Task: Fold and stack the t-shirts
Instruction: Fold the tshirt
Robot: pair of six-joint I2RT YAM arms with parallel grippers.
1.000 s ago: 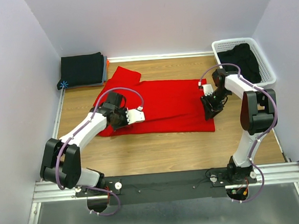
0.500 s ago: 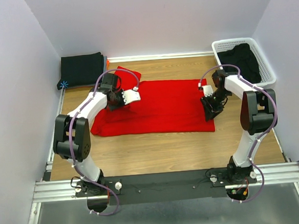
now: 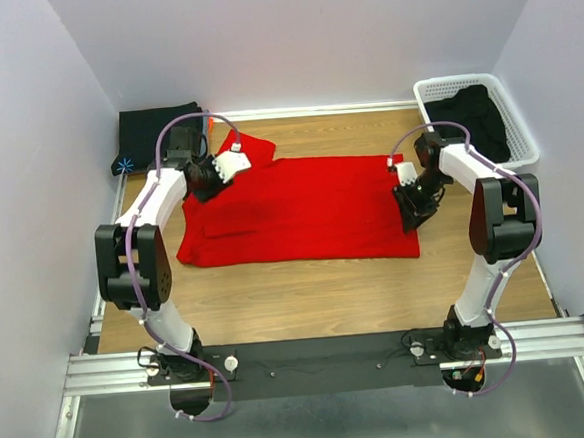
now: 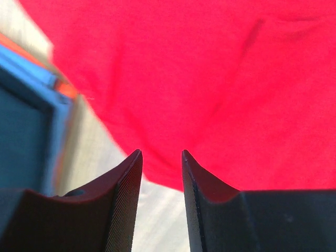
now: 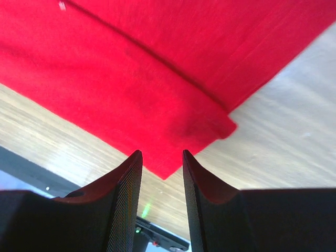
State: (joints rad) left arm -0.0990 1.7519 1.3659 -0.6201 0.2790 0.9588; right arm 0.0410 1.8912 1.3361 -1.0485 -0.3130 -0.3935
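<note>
Top external view shows the red shirt [image 3: 302, 213] lying flat on the wooden counter [image 3: 307, 288], between the two arms. The left tool [image 3: 234, 163] hangs over its far left sleeve and the right tool [image 3: 410, 216] over its right edge. A pile of folded black shirts [image 3: 161, 138] lies in the far left corner, and one more black shirt [image 3: 475, 116] fills the white lattice basket [image 3: 524, 148]. I judge that the step in hand is to bring the sleeve inward. For this, the left tool should come down on the sleeve edge, take all layers together and carry them low, so that the thin cloth does not sag or drag the body with it. Left wrist view shows the tool with its jaws apart and nothing between them. The rounded, matte red edge is just beyond the tips, and a blurred dark thing with a blue border [image 4: 23, 131] is on the left. Right wrist view shows this tool also apart and empty. Beyond its tips is a doubled corner of the shirt with a straight crease across it, lying on smooth, slightly shiny wood where soft cloth may slide.
</note>
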